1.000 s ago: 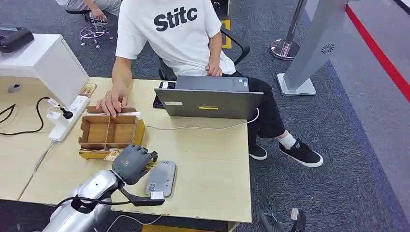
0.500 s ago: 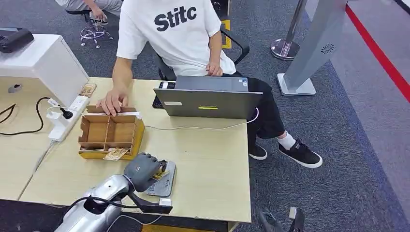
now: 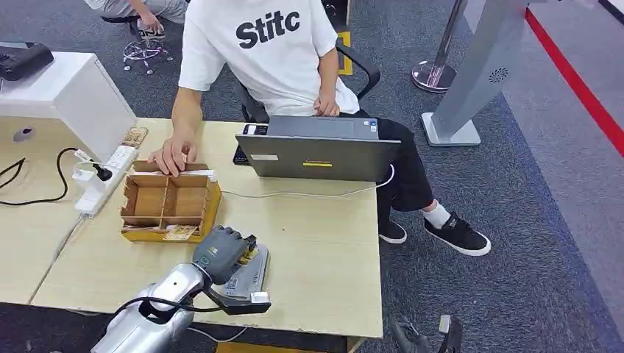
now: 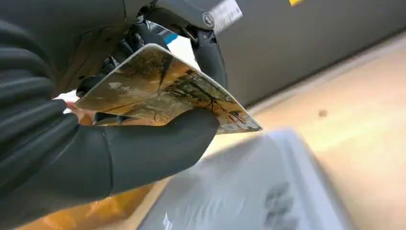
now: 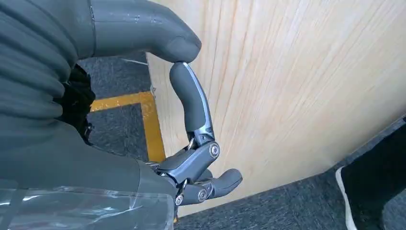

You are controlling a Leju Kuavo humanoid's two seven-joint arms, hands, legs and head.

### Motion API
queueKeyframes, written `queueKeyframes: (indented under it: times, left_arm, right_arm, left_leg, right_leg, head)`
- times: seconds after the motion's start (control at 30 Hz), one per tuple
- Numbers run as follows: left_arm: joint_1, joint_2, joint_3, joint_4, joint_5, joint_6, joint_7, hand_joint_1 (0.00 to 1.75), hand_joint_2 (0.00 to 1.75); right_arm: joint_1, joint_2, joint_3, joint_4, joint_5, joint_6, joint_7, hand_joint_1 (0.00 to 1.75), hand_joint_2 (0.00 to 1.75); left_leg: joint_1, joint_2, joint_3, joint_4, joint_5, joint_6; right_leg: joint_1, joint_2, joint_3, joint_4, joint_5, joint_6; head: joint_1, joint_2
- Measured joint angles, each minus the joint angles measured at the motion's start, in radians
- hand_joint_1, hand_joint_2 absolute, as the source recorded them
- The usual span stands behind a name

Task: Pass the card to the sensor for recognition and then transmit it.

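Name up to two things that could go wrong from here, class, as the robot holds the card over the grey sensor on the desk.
1. The left hand pinches the card near one edge between thumb and fingers, so it may slip out before being read.
2. The card sits tilted above the sensor, not flat, so recognition might fail.

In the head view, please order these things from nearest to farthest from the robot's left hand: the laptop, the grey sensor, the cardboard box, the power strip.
From the left hand, which holds the card:
1. Grey sensor, directly under the hand.
2. Cardboard box, just behind the hand, toward the person.
3. Power strip, at the table's far left.
4. Laptop, at the far edge in front of the person. Items 3 and 4 are nearly equal.
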Motion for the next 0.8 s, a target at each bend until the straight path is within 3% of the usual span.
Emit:
queueKeyframes:
  times: [0.23, 0.37, 0.6, 0.8]
  left_arm:
    - [0.001, -0.022, 0.098, -0.095, -0.057, -0.015, 0.034, 1.75, 1.75]
    - [-0.02, -0.037, 0.244, -0.138, -0.097, -0.082, 0.08, 1.75, 1.75]
    - [-0.043, -0.047, 0.431, -0.141, -0.108, -0.107, 0.087, 1.75, 1.75]
    - [-0.042, -0.06, 0.497, -0.141, -0.115, -0.098, 0.074, 1.75, 1.75]
  right_arm:
    - [0.001, 0.002, 0.0, 0.0, 0.0, -0.002, 0.0, 0.0, 1.75]
    - [0.001, 0.002, 0.0, 0.0, 0.0, -0.002, 0.001, 0.0, 1.75]
    - [0.001, 0.003, 0.0, 0.0, 0.002, -0.004, 0.004, 0.0, 1.75]
    - [0.001, 0.005, 0.002, 0.0, 0.003, -0.007, 0.004, 0.0, 1.75]
  left_leg:
    - [0.0, 0.001, 0.0, 0.0, 0.0, 0.0]
    - [0.001, 0.001, 0.0, 0.0, 0.001, -0.001]
    - [0.001, 0.001, 0.0, 0.0, 0.001, -0.002]
    - [0.0, 0.002, -0.001, 0.0, 0.001, -0.001]
  right_leg:
    - [0.0, 0.001, -0.001, 0.0, 0.0, 0.0]
    - [0.0, 0.001, -0.001, 0.0, 0.0, 0.0]
    - [0.001, 0.001, -0.002, 0.001, 0.0, -0.001]
    - [0.0, 0.001, -0.002, 0.001, 0.001, -0.001]
  head:
    - [0.0, 0.0]
    - [0.0, 0.0]
    - [0.0, 0.0]
    - [0.0, 0.0]
